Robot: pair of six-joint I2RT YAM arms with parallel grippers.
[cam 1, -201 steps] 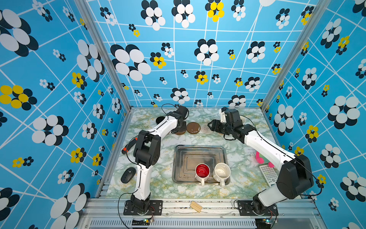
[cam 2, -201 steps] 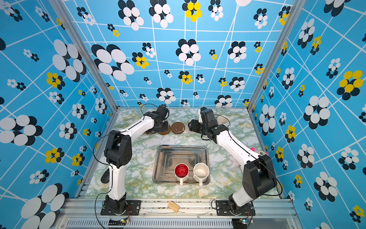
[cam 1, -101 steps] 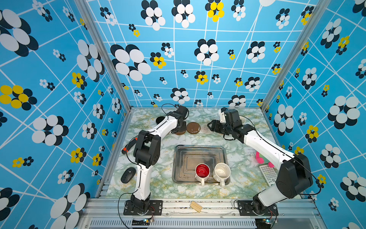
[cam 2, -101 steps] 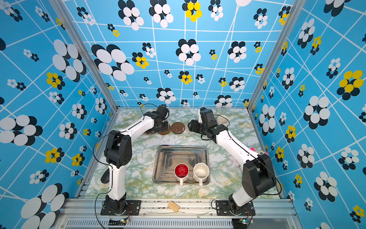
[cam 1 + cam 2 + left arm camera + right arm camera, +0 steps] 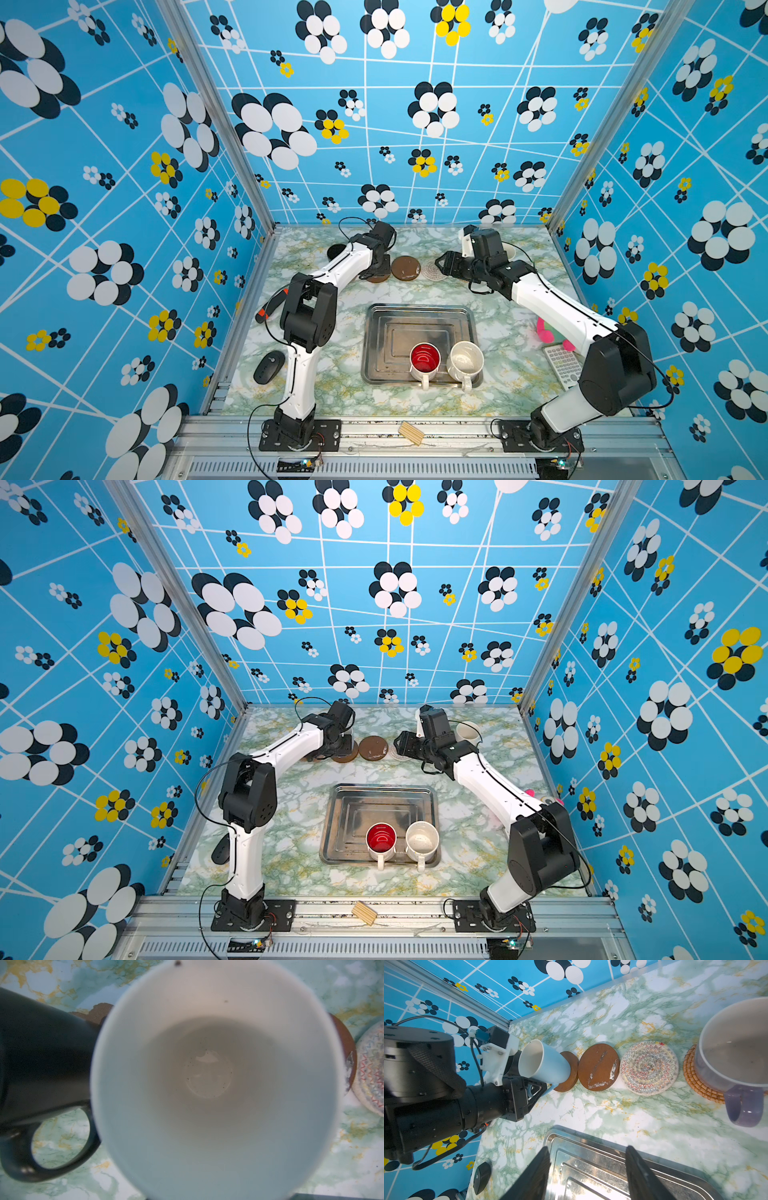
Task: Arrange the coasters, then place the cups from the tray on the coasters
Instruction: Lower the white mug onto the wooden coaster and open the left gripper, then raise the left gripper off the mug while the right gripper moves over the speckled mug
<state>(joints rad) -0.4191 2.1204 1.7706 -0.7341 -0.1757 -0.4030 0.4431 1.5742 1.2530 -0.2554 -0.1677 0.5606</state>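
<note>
Blue mug (image 5: 550, 1064) sits on a brown coaster (image 5: 573, 1066) — we cannot tell whether our left gripper (image 5: 538, 1089) grips its handle; our right gripper (image 5: 588, 1149) gapes, empty.

Twin high overviews; wrist cameras close over the coasters (image 5: 598, 1067).

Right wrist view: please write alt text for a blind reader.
The left tool is at the handle of a light blue mug set on a brown coaster. Beside it, in a row, lie a bare brown coaster, a whitish zigzag coaster and a woven coaster bearing a lavender mug. The open right tool hangs over a steel tray.
</note>
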